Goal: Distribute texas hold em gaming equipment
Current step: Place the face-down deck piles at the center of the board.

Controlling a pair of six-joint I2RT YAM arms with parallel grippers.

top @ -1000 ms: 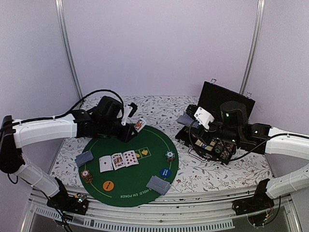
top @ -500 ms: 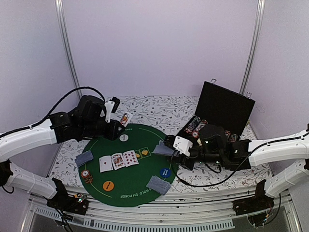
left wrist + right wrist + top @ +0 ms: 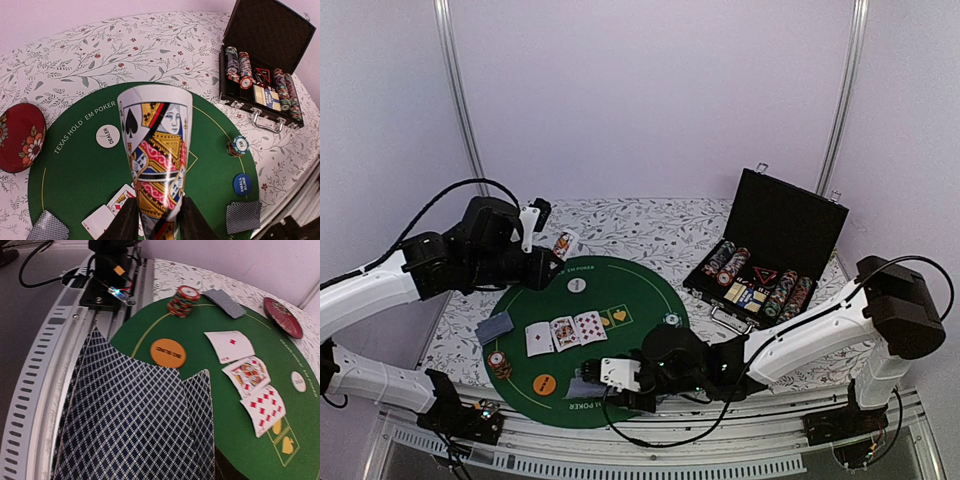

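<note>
My left gripper (image 3: 556, 250) hangs over the far left rim of the green poker mat (image 3: 620, 290), shut on a bowed queen of spades (image 3: 156, 150); its fingers (image 3: 120, 225) pinch the card's lower end. My right gripper (image 3: 592, 383) lies low at the mat's front edge, holding fanned playing cards with blue patterned backs (image 3: 140, 425) that hide its fingers in the right wrist view. On the mat lie three face-up cards (image 3: 565, 332), face-down cards (image 3: 495, 328), a chip stack (image 3: 498, 362), a second chip stack (image 3: 671, 320), an orange button (image 3: 545, 382), a white dealer button (image 3: 577, 284) and a blue small-blind button (image 3: 242, 184).
An open black case (image 3: 765, 270) with rows of chips stands at the right rear on the floral tablecloth. A dark red round disc (image 3: 20, 137) lies just off the mat's left edge. More face-down cards (image 3: 243, 216) rest near the mat's front right. The right arm stretches across the front.
The right arm swung from the case down and leftward to the mat's front edge, carrying the blue-backed cards. The left gripper drew back to the left with the queen.
</note>
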